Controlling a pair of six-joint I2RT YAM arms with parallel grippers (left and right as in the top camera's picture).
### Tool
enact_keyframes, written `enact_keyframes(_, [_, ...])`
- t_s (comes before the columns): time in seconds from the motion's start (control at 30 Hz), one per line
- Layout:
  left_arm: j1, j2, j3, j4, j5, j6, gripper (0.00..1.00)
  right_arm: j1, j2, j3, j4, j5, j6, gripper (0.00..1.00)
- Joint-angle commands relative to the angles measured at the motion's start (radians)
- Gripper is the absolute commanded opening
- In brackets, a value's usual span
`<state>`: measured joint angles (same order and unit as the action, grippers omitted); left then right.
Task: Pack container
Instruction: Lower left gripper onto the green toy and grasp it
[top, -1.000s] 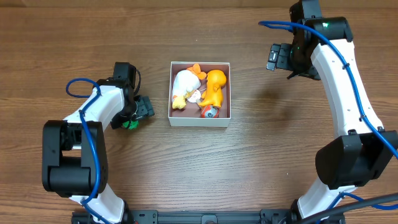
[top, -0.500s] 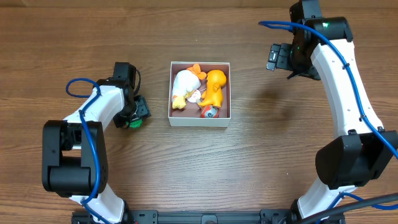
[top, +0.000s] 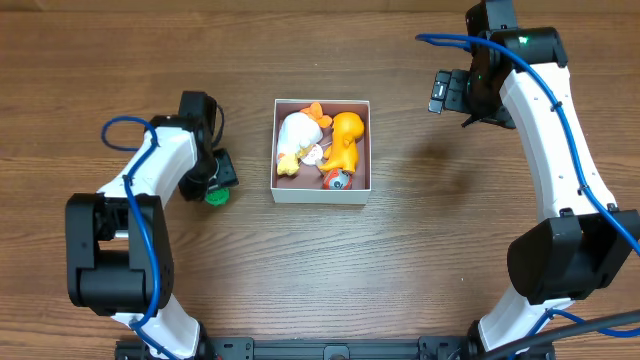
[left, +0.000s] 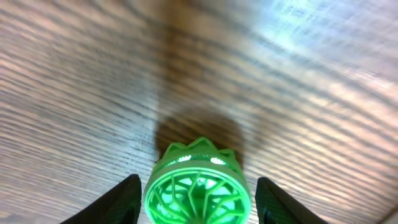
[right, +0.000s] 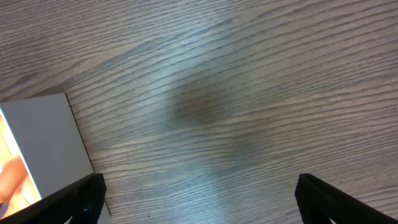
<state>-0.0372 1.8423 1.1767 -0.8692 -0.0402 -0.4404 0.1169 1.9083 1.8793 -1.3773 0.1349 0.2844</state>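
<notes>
The container, a white-walled square box, sits mid-table and holds a white plush toy, an orange duck toy and a small red-and-blue toy. A green wheel-shaped toy is held just above the table left of the box. My left gripper is closed on it; in the left wrist view the green toy is gripped between the fingers. My right gripper is open and empty, held above the table right of the box.
The wooden table carries nothing else in view. The right wrist view shows the container's white outer wall at the left and bare wood between the wide-open fingers.
My left gripper has closed on the green toy and lifted it slightly. The right arm has not moved.
</notes>
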Motion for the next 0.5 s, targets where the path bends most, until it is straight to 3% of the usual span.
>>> enact_keyframes(0.0, [0.006,0.018,0.084,-0.044,0.005,0.019,0.59,0.0,-0.024,0.021,0.003,0.006,-0.003,1.0])
enact_keyframes(0.27, [0.006,0.018,0.164,-0.113,0.005,0.02,0.61,0.0,-0.024,0.021,0.003,0.006,-0.003,1.0])
enact_keyframes(0.47, [0.004,0.018,0.128,-0.109,0.056,0.018,0.96,0.0,-0.024,0.021,0.003,0.006,-0.003,1.0])
